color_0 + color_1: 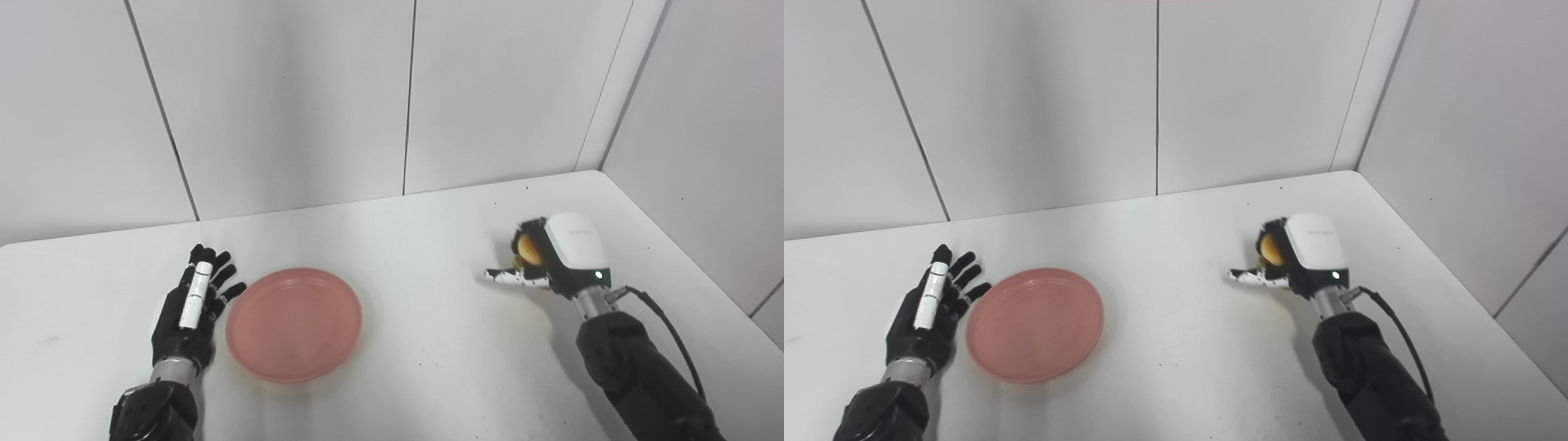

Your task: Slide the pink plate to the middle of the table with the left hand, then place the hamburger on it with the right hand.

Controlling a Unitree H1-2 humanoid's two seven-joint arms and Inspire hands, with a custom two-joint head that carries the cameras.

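Observation:
The pink plate (294, 323) lies flat on the white table (429, 343), left of its middle. My left hand (193, 306) rests beside the plate's left rim with fingers stretched out and apart, holding nothing. Whether its fingertips touch the rim I cannot tell. On the right side, my right hand (551, 257) is wrapped around the hamburger (528, 250). Only a patch of orange-yellow bun shows between the fingers and the white back of the hand. One white finger sticks out to the left.
White wall panels stand behind the table and along its right side. A black cable (667, 331) runs from the right wrist down along the forearm. The table's far right corner (597, 174) is close behind the right hand.

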